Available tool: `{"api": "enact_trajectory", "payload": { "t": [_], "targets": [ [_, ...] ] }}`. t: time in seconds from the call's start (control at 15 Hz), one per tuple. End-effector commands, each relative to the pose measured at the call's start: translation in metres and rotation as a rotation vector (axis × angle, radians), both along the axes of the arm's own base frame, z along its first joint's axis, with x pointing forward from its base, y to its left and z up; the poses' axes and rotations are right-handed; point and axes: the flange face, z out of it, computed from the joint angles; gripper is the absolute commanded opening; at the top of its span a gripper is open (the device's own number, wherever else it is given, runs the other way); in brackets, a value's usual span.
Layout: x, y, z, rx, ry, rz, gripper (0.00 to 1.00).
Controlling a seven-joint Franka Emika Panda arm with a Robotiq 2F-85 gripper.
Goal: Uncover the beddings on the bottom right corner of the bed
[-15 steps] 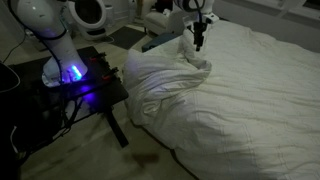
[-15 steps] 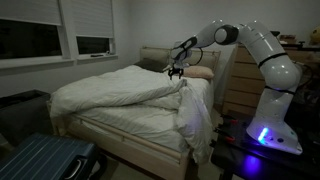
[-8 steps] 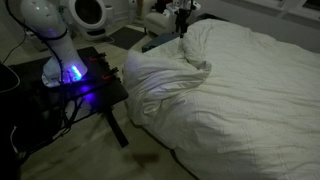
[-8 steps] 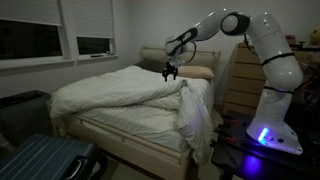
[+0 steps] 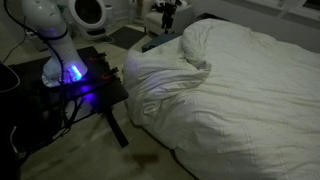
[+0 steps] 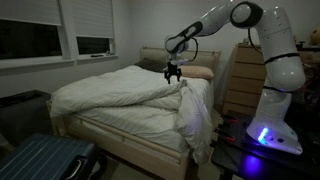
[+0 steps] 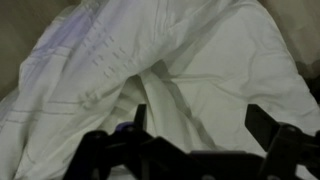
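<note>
The white, puffy beddings (image 5: 225,95) cover the bed (image 6: 135,142). One corner is folded back into a bunched heap (image 5: 165,75), and a fold of it hangs down the bed's side (image 6: 195,120). My gripper (image 5: 167,8) hovers in the air above and beyond that heap, near the foot of the bed. It is open and holds nothing. In the wrist view the dark fingers (image 7: 265,125) stand wide apart around the gripper (image 7: 200,125), with only wrinkled white beddings (image 7: 180,60) below them.
A black table with blue lights (image 5: 85,85) carries the robot base (image 5: 50,40) beside the bed. A blue suitcase (image 6: 45,160) lies on the floor at the foot. A wooden dresser (image 6: 245,80) stands behind the arm, and a pillow (image 6: 203,72) lies by the headboard.
The gripper has lifted off the bunched fold and drawn away toward the foot of the bed, staying open. The beddings stay heaped where they were.
</note>
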Motion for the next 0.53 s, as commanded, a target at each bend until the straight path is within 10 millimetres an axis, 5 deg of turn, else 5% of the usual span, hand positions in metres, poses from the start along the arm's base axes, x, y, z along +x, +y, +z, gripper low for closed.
{"api": "enact_trajectory", "payload": {
  "t": [0.0,0.27,0.47],
  "targets": [
    [-0.032,0.046,-0.015,-0.020,0.039,-0.079,1.00],
    [-0.056,0.100,-0.064,-0.060,0.102,-0.170,1.00],
    [-0.077,0.120,-0.100,-0.081,0.139,-0.209,1.00]
  ]
}}
